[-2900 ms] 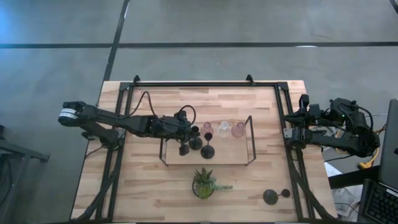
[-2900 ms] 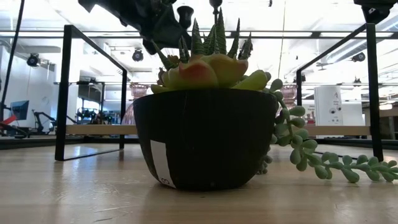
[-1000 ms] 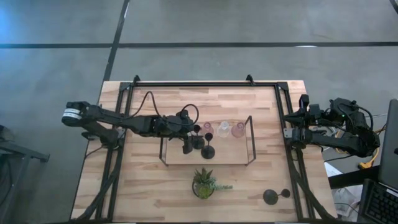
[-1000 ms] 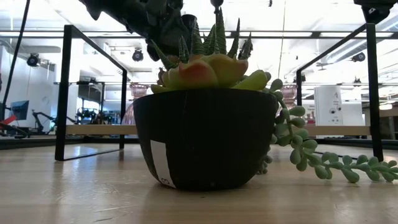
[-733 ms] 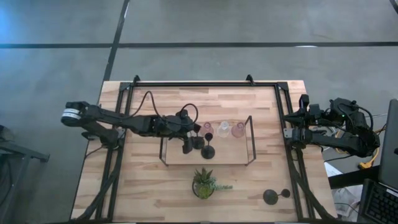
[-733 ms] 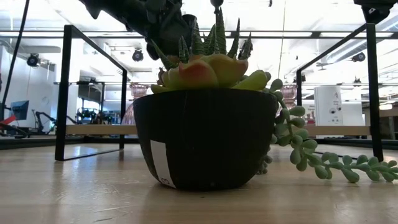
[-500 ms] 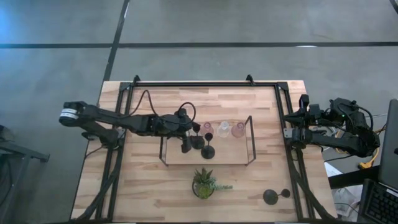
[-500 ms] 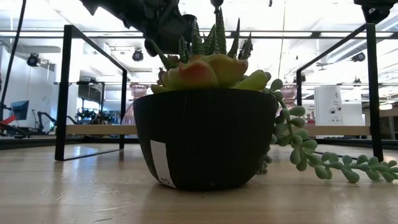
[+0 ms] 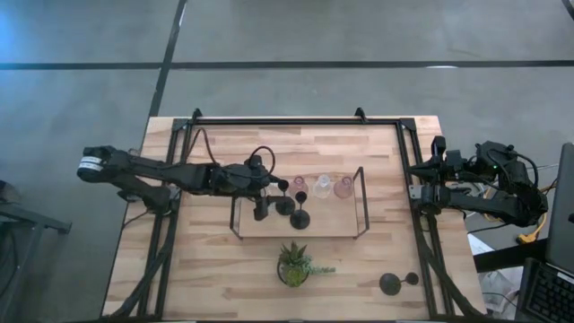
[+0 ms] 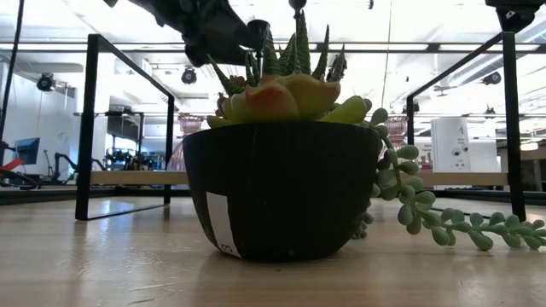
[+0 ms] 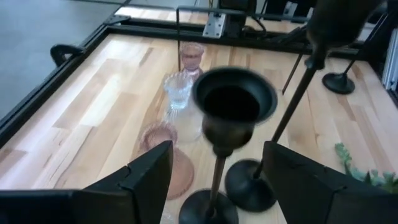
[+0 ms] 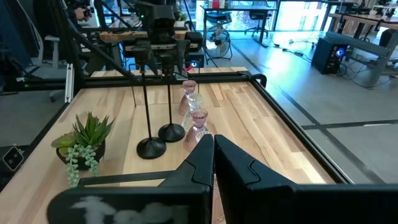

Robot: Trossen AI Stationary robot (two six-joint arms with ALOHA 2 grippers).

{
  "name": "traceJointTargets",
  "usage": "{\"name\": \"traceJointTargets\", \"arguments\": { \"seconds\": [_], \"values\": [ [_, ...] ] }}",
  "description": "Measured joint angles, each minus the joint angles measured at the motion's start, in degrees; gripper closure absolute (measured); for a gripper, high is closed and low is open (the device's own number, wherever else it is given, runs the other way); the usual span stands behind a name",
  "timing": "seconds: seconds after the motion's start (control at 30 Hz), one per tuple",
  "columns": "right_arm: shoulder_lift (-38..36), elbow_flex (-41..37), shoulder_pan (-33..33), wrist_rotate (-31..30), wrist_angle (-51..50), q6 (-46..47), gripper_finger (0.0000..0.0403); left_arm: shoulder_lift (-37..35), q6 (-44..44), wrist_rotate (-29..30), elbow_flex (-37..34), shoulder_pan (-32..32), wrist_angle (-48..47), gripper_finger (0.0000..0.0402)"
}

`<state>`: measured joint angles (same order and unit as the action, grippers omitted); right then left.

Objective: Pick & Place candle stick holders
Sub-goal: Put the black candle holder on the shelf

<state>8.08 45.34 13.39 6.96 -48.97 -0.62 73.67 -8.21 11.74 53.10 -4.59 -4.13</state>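
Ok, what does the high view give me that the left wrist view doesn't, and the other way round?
High view only: the right arm parked at the table's right edge, and the whole tray outline. Left wrist view only: the left end effector open, fingers either side of a black candle holder, not gripping it. Both: three small glass holders in a row.

Black candle stick holders (image 9: 300, 218): three, two standing on the tray, one at 5 o'clock on the table.
Pink glass holders (image 9: 343, 187): three.
Clear glass holders (image 9: 322, 187): two.
Potted plant (image 9: 294, 265): one.
Wire-framed tray (image 9: 334, 224): one.
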Motion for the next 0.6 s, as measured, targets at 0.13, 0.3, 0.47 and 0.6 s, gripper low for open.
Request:
{"name": "traceJointTargets", "arguments": {
  "seconds": [0.13, 0.3, 0.47, 0.6],
  "values": [
    [0.0, 0.0, 0.0, 0.0, 0.0, 0.0, 0.0394, -2.8, 0.0, 0.5, 0.0, -0.3, -2.7, 0.0149],
    [0.0, 0.0, 0.0, 0.0, 0.0, 0.0, 0.0394, -7.5, -0.1, 0.5, 0.0, -0.3, -6.6, 0.0149],
    [0.0, 0.0, 0.0, 0.0, 0.0, 0.0, 0.0394, -13.5, -2.8, 0.5, 0.0, -0.3, -11.8, 0.0149],
    [0.0, 0.0, 0.0, 0.0, 0.0, 0.0, 0.0394, -18.5, -0.2, 0.4, 0.0, -0.3, -17.4, 0.0149]
  ]
}}
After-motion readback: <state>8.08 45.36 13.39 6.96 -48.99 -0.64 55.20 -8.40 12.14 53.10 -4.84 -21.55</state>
